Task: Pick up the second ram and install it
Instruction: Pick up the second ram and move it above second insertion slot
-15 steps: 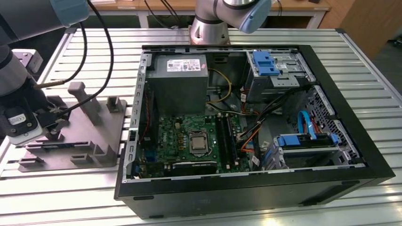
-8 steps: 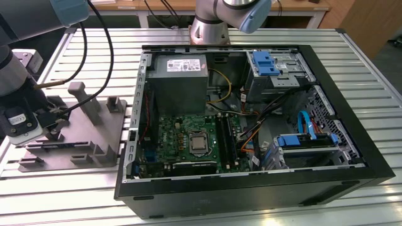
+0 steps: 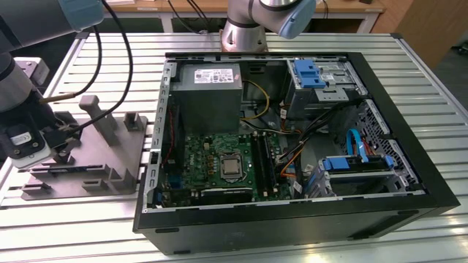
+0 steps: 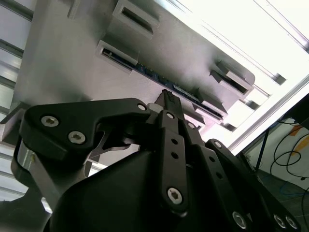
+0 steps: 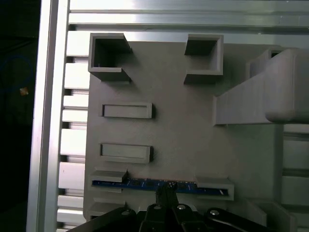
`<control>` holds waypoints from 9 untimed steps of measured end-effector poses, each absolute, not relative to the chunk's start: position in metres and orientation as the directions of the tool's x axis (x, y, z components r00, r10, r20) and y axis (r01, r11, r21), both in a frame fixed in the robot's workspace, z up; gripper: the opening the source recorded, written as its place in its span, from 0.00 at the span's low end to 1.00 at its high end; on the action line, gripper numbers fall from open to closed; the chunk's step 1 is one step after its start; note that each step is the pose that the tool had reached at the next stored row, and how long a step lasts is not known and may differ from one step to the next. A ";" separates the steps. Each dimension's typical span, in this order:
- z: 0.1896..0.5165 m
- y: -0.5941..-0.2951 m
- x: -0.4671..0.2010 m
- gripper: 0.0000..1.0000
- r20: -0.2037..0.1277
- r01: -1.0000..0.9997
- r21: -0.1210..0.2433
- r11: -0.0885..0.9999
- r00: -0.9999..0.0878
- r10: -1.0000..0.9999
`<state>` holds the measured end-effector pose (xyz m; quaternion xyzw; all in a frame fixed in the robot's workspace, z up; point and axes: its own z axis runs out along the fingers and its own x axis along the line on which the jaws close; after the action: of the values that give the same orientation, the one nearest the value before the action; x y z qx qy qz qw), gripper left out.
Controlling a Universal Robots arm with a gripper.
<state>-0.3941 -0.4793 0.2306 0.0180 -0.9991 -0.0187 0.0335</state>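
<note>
— How will the second ram (image 5: pixel 145 184) handle?

— Light, stiff and thin, but likely fragile. You'd best take it across its flat faces at mid-length, squarely. It stands on edge in the slots of the grey holder (image 5: pixel 169 125) on the desk (image 3: pixel 73 230).

— And the end effector (image 5: pixel 166 193)?

— Its tip meets the stick's upper edge near the middle. It is fully shut.
</note>
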 end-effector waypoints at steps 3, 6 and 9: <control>0.231 -0.479 -0.394 0.11 0.066 -0.065 0.039 0.997 -0.996 -0.067; 0.231 -0.479 -0.394 0.11 0.066 -0.098 0.039 0.994 -0.993 -0.100; 0.231 -0.479 -0.394 0.11 0.066 -0.139 0.039 0.990 -0.988 -0.141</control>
<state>-0.3942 -0.4793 0.2306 0.0702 -0.9968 -0.0169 0.0345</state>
